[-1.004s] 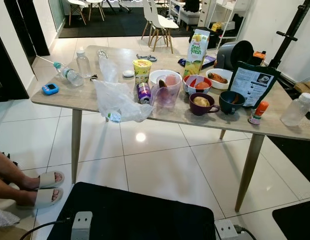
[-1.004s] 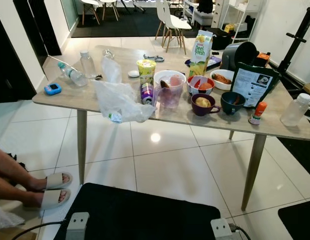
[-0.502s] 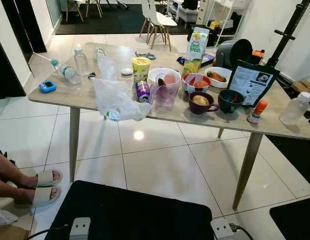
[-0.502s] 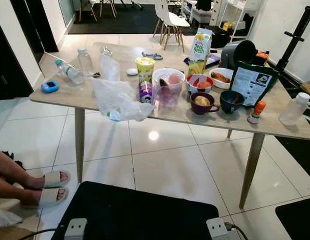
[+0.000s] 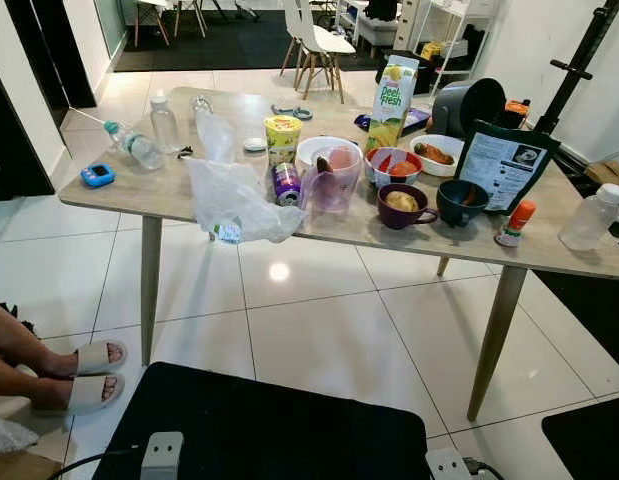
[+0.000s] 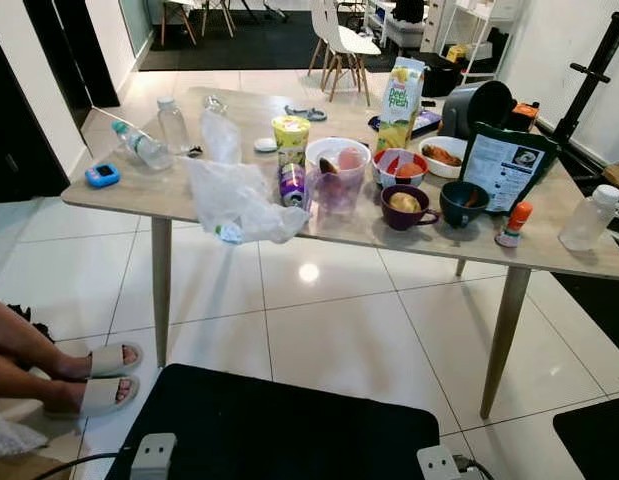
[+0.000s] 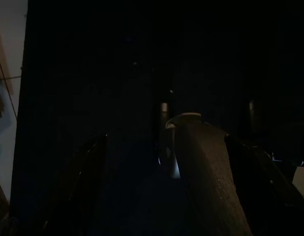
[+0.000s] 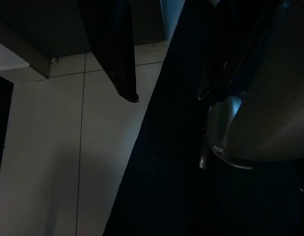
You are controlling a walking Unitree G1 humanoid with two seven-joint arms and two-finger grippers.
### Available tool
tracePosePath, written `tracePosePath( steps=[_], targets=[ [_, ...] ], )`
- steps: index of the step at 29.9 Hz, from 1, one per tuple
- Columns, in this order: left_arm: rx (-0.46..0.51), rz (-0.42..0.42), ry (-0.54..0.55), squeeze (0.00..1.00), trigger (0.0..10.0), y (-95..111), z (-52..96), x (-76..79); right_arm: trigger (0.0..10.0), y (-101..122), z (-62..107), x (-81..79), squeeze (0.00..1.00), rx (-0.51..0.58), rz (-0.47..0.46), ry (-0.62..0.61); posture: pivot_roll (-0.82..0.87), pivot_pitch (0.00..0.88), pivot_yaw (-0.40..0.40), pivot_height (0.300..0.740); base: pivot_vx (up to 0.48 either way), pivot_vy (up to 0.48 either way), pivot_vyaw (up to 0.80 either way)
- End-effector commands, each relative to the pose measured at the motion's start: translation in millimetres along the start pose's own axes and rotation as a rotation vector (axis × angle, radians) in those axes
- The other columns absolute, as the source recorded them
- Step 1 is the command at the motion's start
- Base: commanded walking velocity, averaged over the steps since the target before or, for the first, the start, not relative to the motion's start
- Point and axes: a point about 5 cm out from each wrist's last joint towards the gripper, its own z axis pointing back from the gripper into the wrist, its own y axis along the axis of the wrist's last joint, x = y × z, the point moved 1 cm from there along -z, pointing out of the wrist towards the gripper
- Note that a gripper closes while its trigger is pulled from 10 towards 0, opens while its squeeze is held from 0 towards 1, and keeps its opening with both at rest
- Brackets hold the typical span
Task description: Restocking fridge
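A light wooden table (image 5: 149, 192) stands ahead of me, crowded with groceries. On it are a green juice carton (image 5: 391, 105), a yellow cup (image 5: 282, 140), a purple can (image 5: 285, 184) and a clear pitcher (image 5: 331, 182) holding food. A red bowl (image 5: 393, 168), a maroon mug (image 5: 400, 207), a dark teal bowl (image 5: 461, 202) and a black pouch (image 5: 504, 170) sit further right. Both arms hang idle low by my body. In the dark wrist views the left gripper (image 7: 164, 142) and right gripper (image 8: 166, 98) are open and hold nothing.
A crumpled plastic bag (image 5: 234, 200), two water bottles (image 5: 134, 147) and a blue gadget (image 5: 97, 176) lie on the table's left part. A person's feet in white slippers (image 5: 84, 375) rest on the tiles at lower left. My black base (image 5: 269, 425) fills the foreground. White chairs (image 5: 314, 40) stand behind.
The whole picture has shifted slightly with the camera. Nothing on the table has moved, and both arms stay hanging.
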Motion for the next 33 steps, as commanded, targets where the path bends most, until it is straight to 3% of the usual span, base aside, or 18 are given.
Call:
tracePosePath(
  steps=[1,14,33],
  targets=[
    [-0.007,-0.017,-0.013,0.00,10.0,-2.3,-0.2,3.2,10.0,-1.0,0.4,3.6,0.00,0.001,-0.013,-0.011,0.06,0.004,-0.019,0.740,0.000,0.000,0.00],
    [-0.006,-0.034,-0.029,0.00,10.0,0.3,-1.3,6.9,10.0,-1.6,0.4,2.8,0.00,-0.002,-0.002,-0.005,0.06,0.000,-0.023,0.740,0.000,0.000,0.00],
    [-0.015,-0.033,-0.048,0.00,10.0,-1.5,-1.6,10.2,10.0,-1.6,0.5,3.7,0.00,-0.003,-0.009,-0.006,0.05,0.000,-0.025,0.740,0.277,0.000,0.00]
  ],
)
